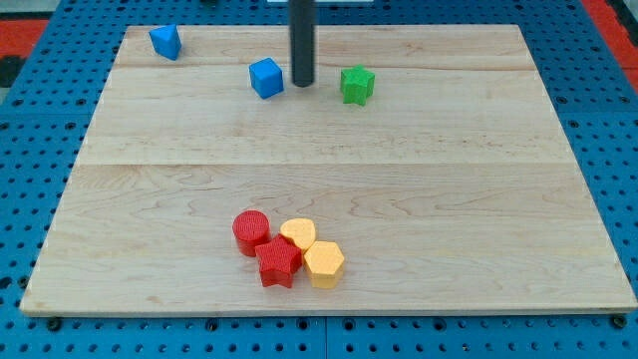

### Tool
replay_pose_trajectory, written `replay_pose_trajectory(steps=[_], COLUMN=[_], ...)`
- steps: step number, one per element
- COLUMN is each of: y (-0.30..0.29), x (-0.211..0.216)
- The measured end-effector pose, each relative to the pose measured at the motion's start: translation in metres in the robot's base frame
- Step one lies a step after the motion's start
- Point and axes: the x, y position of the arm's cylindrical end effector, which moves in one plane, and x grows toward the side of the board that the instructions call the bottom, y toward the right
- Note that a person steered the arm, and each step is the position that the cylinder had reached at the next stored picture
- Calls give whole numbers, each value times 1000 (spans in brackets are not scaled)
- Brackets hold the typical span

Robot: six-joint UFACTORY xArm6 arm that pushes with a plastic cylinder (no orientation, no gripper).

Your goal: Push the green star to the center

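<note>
The green star lies near the view's top, a little right of the middle. My tip stands on the board just to the star's left, a small gap apart, between it and a blue cube. The rod rises straight up out of the view's top.
A blue triangular block lies at the top left. Near the bottom middle is a tight cluster: a red cylinder, a red star, a yellow heart-like block and a yellow hexagon. The wooden board sits on blue pegboard.
</note>
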Motion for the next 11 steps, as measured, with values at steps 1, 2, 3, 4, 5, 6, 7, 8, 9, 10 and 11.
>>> replay_pose_trajectory(steps=[1, 2, 3, 4, 5, 6, 7, 8, 9, 10, 11], y=[-65, -111, -123, -106, 10, 91, 156, 92, 131, 169, 75], x=[2, 2, 2, 2, -16, -25, 16, 63, 69, 103, 105])
